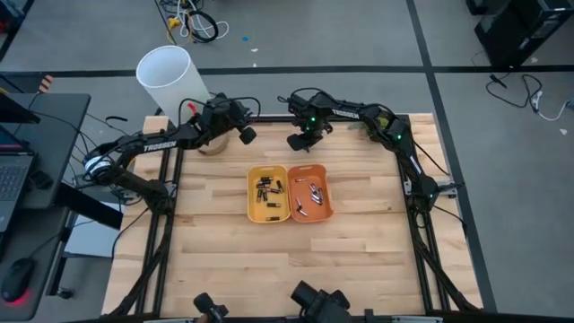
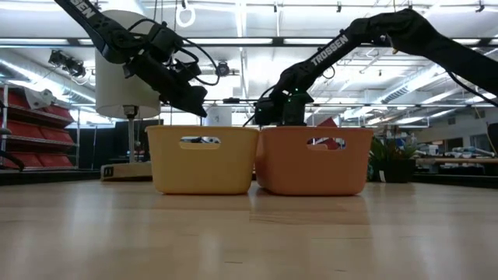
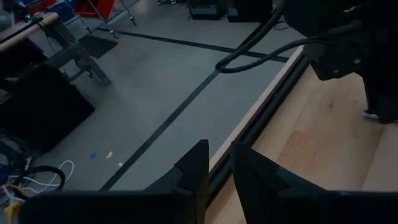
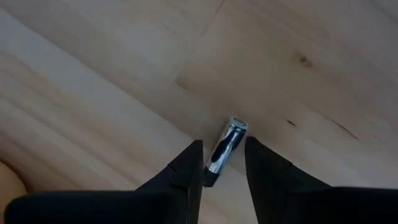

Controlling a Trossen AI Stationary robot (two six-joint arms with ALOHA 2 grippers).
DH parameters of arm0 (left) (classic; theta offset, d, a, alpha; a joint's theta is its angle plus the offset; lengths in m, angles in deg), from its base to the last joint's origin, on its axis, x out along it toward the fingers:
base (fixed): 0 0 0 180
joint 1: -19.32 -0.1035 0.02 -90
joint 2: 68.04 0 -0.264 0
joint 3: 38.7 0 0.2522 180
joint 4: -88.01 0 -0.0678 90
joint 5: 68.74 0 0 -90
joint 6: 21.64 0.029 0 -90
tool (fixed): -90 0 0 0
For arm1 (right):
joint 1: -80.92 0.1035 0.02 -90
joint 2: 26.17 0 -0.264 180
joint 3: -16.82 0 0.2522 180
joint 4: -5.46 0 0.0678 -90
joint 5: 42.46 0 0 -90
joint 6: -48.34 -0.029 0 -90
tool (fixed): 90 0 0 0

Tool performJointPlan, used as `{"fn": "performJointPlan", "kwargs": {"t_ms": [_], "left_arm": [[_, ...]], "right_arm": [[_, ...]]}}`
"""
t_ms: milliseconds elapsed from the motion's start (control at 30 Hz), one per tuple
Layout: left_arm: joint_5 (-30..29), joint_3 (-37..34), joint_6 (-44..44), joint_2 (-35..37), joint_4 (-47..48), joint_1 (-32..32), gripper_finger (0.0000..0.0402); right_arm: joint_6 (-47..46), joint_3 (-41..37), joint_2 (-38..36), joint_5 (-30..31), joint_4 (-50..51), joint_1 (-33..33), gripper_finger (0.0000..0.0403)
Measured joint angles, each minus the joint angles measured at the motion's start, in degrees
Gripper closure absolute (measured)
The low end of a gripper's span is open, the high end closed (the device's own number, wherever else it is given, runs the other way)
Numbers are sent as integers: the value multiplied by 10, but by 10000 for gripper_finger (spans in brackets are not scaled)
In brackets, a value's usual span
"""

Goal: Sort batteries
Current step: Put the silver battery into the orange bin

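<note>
A yellow tray (image 1: 267,192) and an orange tray (image 1: 310,191) stand side by side mid-table, each with several small batteries inside. One silvery battery (image 4: 225,148) lies on the bare wood behind the orange tray. My right gripper (image 4: 223,140) (image 1: 299,142) is low over it and open, with one finger on each side. In the low view the orange tray (image 2: 311,159) hides its fingertips. My left gripper (image 1: 245,135) (image 3: 219,149) hangs raised near the table's far edge, behind the yellow tray, open by a narrow gap and holding nothing. My right gripper comes down from above with its fingers astride the silvery battery, which lies slanted between them on the table. One end of the battery (image 4: 210,175) is close against one finger (image 4: 189,167). I cannot tell whether they touch; the other finger stands clear.
A lamp with a tall white shade (image 1: 170,76) stands on the table at its far left corner. Black frame rails run along the table's left and right edges (image 1: 418,193). Bare wood lies in front of the trays (image 1: 287,260). Cables lie on the floor beyond the far edge.
</note>
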Motion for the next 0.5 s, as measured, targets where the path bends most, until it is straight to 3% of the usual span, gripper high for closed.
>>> {"fn": "performJointPlan", "kwargs": {"t_ms": [267,500], "left_arm": [[16,0,-5,0,-17,-7,319],[15,0,-9,0,-21,-7,319]], "right_arm": [[81,-1,1,104,98,1,338],[140,-7,0,143,103,1,372]]}}
